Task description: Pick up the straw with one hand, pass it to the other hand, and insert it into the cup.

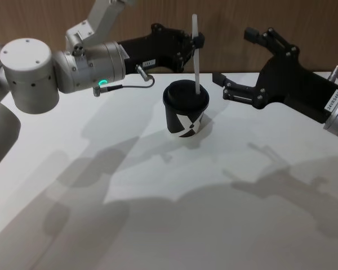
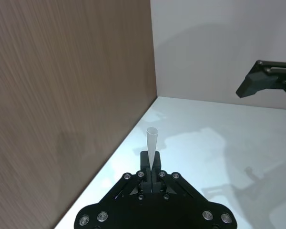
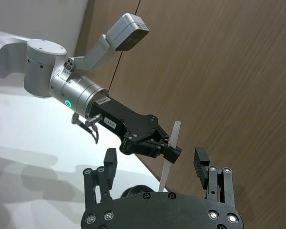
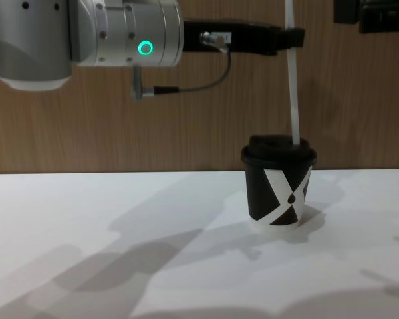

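Observation:
The black cup [image 1: 185,109] with its white X mark stands upright near the back edge of the white table, also in the chest view [image 4: 278,183]. The white straw [image 1: 196,62] stands nearly upright over it, its lower end meeting the domed lid; I cannot tell how deep it goes. My left gripper [image 1: 198,40], on the silver wrist with the green ring, is shut on the straw's upper part [image 2: 151,143]. My right gripper [image 1: 236,56] hangs open to the right of the cup, holding nothing, its fingers [image 3: 201,161] spread apart.
A brown wood wall [image 1: 225,17] rises right behind the cup and both grippers. The white table [image 1: 158,225] stretches toward me with only arm shadows on it.

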